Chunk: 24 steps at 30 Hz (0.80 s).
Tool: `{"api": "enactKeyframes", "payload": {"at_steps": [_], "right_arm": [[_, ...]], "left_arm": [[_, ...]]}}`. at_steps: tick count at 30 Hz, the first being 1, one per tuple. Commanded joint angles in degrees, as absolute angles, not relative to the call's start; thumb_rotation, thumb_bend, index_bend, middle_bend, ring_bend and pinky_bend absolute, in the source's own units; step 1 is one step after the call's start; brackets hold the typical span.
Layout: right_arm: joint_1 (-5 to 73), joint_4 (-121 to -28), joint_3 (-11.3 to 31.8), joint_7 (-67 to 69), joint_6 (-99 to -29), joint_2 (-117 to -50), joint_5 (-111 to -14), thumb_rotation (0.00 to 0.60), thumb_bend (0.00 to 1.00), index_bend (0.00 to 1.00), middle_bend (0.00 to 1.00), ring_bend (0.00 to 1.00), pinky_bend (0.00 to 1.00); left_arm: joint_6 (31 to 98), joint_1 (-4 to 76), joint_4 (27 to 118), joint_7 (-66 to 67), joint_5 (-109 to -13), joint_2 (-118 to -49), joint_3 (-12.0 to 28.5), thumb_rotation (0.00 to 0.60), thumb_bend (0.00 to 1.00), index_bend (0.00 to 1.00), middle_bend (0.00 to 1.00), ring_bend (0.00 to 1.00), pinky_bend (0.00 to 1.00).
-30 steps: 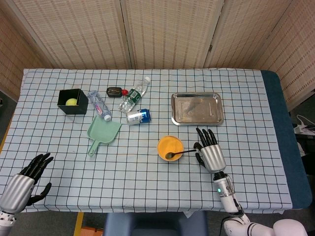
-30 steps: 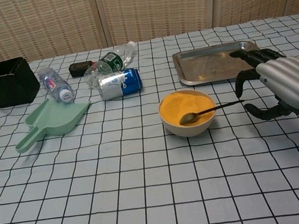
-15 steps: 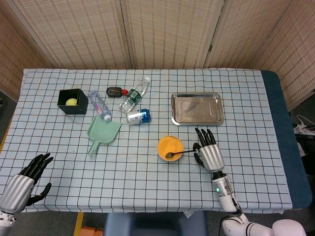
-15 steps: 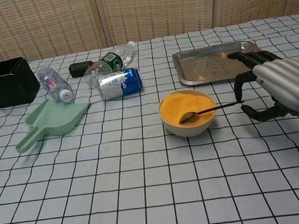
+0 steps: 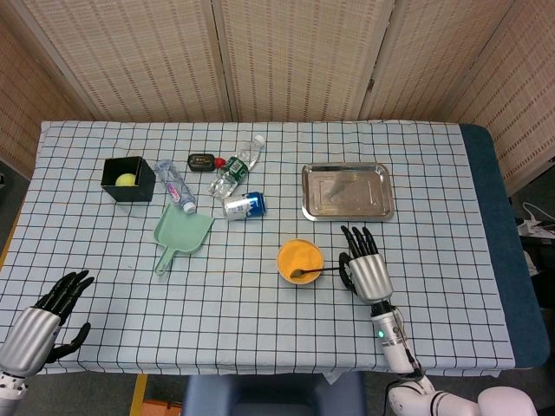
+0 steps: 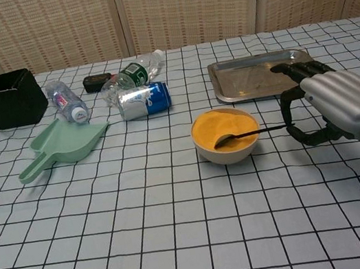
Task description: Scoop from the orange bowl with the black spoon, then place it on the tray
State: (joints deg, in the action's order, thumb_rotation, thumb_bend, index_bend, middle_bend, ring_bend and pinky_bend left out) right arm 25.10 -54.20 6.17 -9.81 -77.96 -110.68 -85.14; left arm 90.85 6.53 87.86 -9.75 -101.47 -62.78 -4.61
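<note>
The surface [image 5: 451, 225] is covered with a pale blue cloth with a dark grid, and behind it stand woven folding screens [image 5: 286, 56]. Taking the head view as a clock face, the orange bowl [image 5: 300, 260] sits a little toward 5 o'clock from the centre. The black spoon [image 5: 317, 270] lies with its scoop inside the bowl and its handle pointing to 3 o'clock over the rim. The right hand [image 5: 365, 267] is at the end of this handle, and its fingers [image 6: 293, 102] curl around the tip; I cannot tell if they really clamp it. The tray [image 5: 347, 191] lies toward 12 o'clock from that hand, near it, apart from the bowl.

The left hand [image 5: 48, 317] rests at 8 o'clock near the edge, fingers apart, holding nothing.

Toward 10 o'clock are a black box [image 5: 128, 178], a green scoop [image 5: 180, 235], two lying bottles [image 5: 175, 185] [image 5: 235, 165], a blue can [image 5: 244, 204] and a small dark case [image 5: 201, 160].
</note>
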Motion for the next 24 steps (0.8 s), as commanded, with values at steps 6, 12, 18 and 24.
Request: {"api": "enactKeyframes", "payload": {"at_steps": [6, 12, 18, 24], "right_arm": [[25.14, -56.23, 6.48, -10.42, -78.04, -109.72, -85.44, 0.6, 0.48, 0.67, 0.09, 0.0, 0.0], [25.63, -60.57, 7.93, -10.85, -77.7, -107.21, -84.95, 0.6, 0.64, 0.76, 0.13, 0.0, 0.0], [26.34, -65.72, 9.67, -14.48, -76.9, -104.17, -83.87, 0.6, 0.65, 0.85, 0.18, 0.0, 0.0], [28.23, -69.75, 11.33, -20.44, -74.47, -101.08, -82.73, 0.6, 0.84, 0.99, 0.27, 0.0, 0.0]], "left_arm": [[90.97, 6.52, 87.8, -9.79, -101.54, -62.78, -4.59, 0.6, 0.44, 0.0, 0.01, 0.02, 0.32], [91.02, 6.5, 87.82, -9.71, -101.7, -62.82, -4.67, 0.6, 0.44, 0.0, 0.01, 0.02, 0.32], [90.91, 6.6, 87.93, -9.49, -101.82, -62.9, -4.67, 0.6, 0.44, 0.0, 0.01, 0.02, 0.32], [90.8, 6.68, 87.91, -9.58, -101.93, -62.91, -4.74, 0.6, 0.44, 0.0, 0.01, 0.02, 0.32]]}}
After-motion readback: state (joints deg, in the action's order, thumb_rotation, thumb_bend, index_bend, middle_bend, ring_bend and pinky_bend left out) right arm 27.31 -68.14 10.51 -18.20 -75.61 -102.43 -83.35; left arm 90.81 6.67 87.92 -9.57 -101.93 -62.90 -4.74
